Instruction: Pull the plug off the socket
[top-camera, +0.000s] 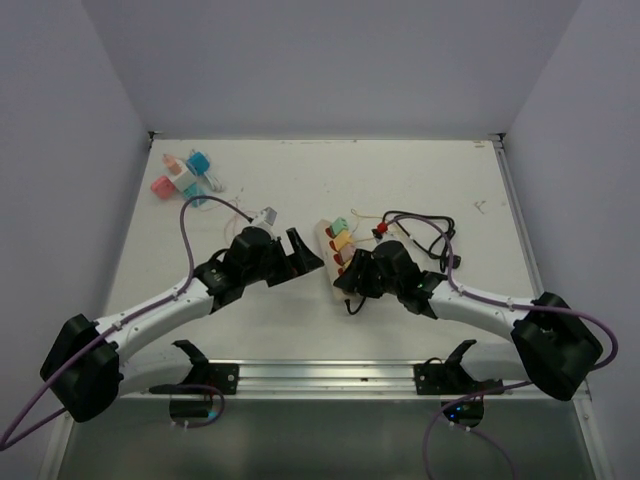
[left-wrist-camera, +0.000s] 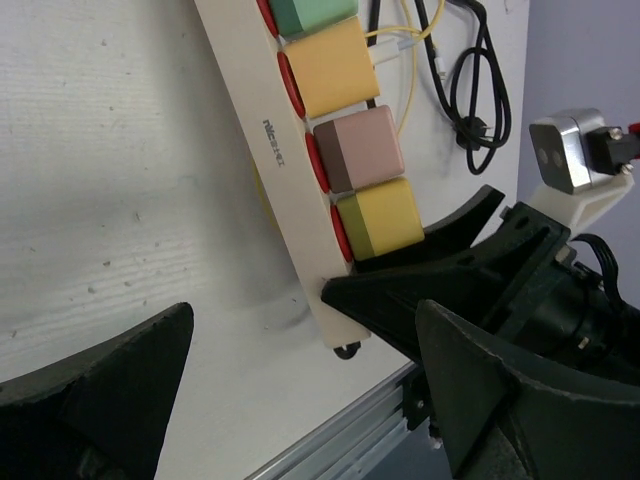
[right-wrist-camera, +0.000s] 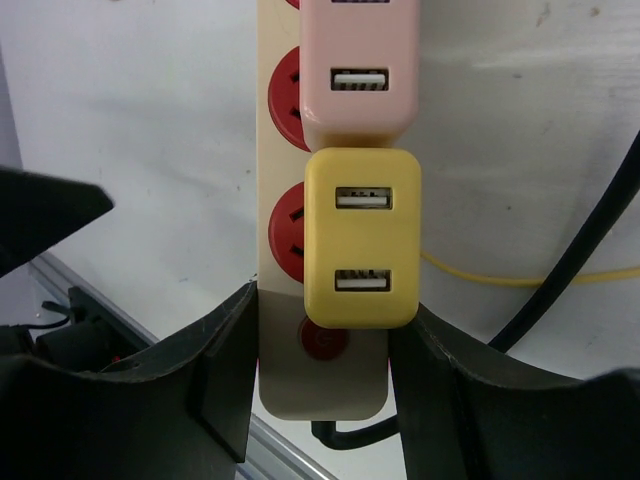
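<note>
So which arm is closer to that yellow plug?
Right arm: its jaws clamp the power strip beside the yellow plug; the left arm holds its jaws open further off, clear of the strip.

Your left arm and right arm show white links between chunky black joint housings. A purple cable loops along each. Left claw and right claw: matte black, broad wedge-shaped fingers. Silver wrist camera on a white bracket.

Off-task items: loose cluster of pink, white and blue adapters in far-left corner of white table, black cable and thin yellow wire right of centre, aluminium rail along near edge.
</note>
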